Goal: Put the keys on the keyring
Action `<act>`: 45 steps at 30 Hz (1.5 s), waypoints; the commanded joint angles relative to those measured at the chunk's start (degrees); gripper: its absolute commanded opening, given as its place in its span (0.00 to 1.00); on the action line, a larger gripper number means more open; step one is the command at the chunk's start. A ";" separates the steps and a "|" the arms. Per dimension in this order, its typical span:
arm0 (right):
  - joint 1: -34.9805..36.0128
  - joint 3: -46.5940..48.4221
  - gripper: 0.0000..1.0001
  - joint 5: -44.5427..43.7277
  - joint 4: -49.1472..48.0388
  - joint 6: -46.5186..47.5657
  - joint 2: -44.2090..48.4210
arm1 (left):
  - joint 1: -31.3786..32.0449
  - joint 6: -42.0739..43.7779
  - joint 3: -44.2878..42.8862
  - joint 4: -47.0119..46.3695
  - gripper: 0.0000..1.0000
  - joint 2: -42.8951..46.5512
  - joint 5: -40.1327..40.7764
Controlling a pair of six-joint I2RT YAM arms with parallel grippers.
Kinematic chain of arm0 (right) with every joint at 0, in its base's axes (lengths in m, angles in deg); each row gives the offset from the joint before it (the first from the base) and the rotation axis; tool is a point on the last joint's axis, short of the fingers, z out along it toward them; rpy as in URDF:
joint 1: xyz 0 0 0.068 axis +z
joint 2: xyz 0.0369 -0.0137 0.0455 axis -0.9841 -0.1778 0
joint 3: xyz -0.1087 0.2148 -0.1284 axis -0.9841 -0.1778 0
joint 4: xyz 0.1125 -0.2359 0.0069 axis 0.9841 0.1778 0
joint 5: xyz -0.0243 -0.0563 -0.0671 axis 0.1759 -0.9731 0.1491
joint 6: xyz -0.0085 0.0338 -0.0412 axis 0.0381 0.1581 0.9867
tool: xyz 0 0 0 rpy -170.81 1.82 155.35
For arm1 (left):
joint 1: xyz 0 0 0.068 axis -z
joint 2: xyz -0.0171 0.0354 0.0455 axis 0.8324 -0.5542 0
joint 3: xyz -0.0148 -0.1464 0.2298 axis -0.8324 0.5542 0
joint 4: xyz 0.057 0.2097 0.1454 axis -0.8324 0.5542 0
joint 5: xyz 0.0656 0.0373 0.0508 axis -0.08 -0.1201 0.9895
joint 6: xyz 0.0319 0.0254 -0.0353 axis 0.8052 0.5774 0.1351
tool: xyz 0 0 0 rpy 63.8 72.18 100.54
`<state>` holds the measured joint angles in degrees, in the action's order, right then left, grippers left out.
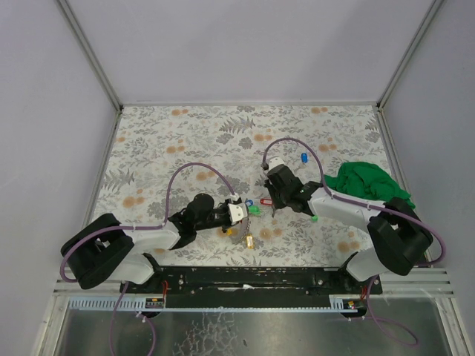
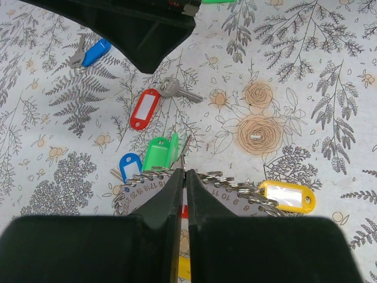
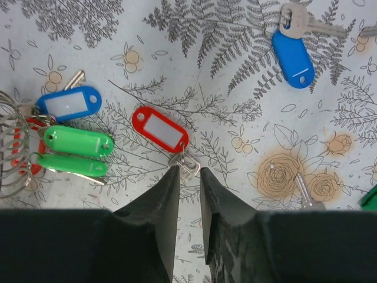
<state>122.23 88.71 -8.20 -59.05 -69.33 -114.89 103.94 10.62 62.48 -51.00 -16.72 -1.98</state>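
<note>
The keyring (image 2: 259,197), a numbered metal disc strung with wire loops, carries blue (image 2: 129,166), green (image 2: 158,153) and yellow (image 2: 287,196) tags. My left gripper (image 2: 184,172) is shut on its edge. In the right wrist view the keyring (image 3: 13,154) shows at the left edge. A red-tagged key (image 3: 160,128) lies flat on the cloth, and its metal head (image 3: 188,163) sits right at the tips of my right gripper (image 3: 188,170), whose jaws stand a narrow gap apart. From above, the left gripper (image 1: 241,213) and right gripper (image 1: 274,208) nearly meet.
A loose blue-tagged key (image 3: 293,50) lies farther back, also visible from above (image 1: 304,158). Another bare key (image 3: 303,190) and a green tag (image 1: 314,218) lie to the right. A crumpled green cloth (image 1: 367,182) sits at the right of the floral table cover (image 1: 185,133).
</note>
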 commanded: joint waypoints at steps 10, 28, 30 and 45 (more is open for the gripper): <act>2.73 -7.50 0.24 -6.71 -15.84 -2.08 1.22 | 0.41 -0.84 -0.31 -4.76 0.00 0.17 0.11; 2.98 -8.31 0.17 -6.35 -17.65 -2.09 -2.42 | 0.40 -0.91 -0.42 -4.76 0.00 0.13 -0.18; 3.05 -8.31 0.17 -6.54 -17.58 -2.09 -2.52 | 0.39 -0.94 -0.37 -4.75 0.00 0.13 -0.14; 3.05 -8.48 0.10 -6.05 -17.60 -1.76 -4.20 | 0.41 -0.92 -0.34 -4.67 0.00 0.31 -0.37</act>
<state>124.66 80.10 -13.45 -75.59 -70.71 -118.58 103.94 9.82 62.48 -51.00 -16.72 -2.02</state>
